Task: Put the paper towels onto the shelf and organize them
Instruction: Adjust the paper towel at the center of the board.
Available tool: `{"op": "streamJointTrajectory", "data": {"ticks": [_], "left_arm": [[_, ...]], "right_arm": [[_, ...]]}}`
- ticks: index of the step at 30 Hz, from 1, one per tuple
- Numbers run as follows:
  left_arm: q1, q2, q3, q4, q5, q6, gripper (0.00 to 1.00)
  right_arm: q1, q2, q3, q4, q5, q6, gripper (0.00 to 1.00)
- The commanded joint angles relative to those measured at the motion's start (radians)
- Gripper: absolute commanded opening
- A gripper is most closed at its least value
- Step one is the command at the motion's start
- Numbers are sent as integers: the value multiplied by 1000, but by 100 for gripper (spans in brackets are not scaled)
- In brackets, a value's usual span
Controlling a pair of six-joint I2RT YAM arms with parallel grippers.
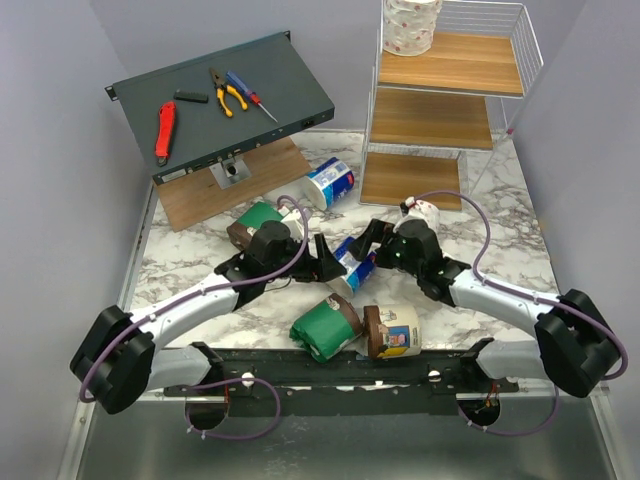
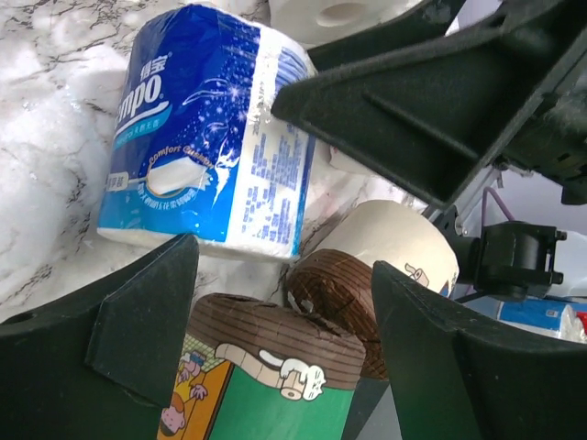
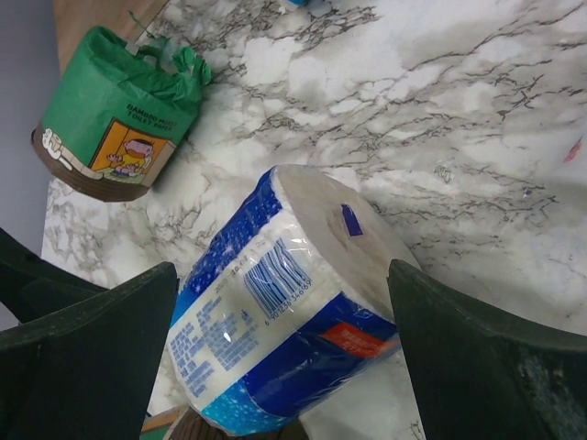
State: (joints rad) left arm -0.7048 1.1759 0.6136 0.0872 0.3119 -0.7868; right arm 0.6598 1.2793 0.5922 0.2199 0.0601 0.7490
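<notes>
Now our right gripper [image 3: 282, 270] straddles the blue-and-white roll [image 3: 275, 321], fingers spread wide. Our left gripper [image 2: 284, 255] sits just beside that roll, its fingers parted too.

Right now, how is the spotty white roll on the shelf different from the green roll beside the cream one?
The white paper towel roll with pink speckles is bare; the green-wrapped paper towel roll has a brown end. The speckled one stands upright on the white wire shelf's top tier; the green one lies sideways on the marble table. Both are cylinders.
</notes>
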Motion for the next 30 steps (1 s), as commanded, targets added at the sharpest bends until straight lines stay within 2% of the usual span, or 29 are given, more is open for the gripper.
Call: {"op": "streamJointTrajectory", "data": {"ticks": [1,15,21,25,30], "left_arm": [[20,58,57,27,40,-19,77],[69,197,199,61,-17,-81,76],[77,150,282,-69,-99,-24,76],[75,75,241,-137,-83,10,79],[73,44,121,-93,-22,-31,79]], "right_arm": [[-2,-35,-38,18,-88,34,100],[-2,-119,-46,-65,-64,27,100],[-7,-198,-48,-137,95,10,100],[-36,-206,-55,-143,62,-8,100],[-72,-182,-79,-60,-52,-16,100]]}}
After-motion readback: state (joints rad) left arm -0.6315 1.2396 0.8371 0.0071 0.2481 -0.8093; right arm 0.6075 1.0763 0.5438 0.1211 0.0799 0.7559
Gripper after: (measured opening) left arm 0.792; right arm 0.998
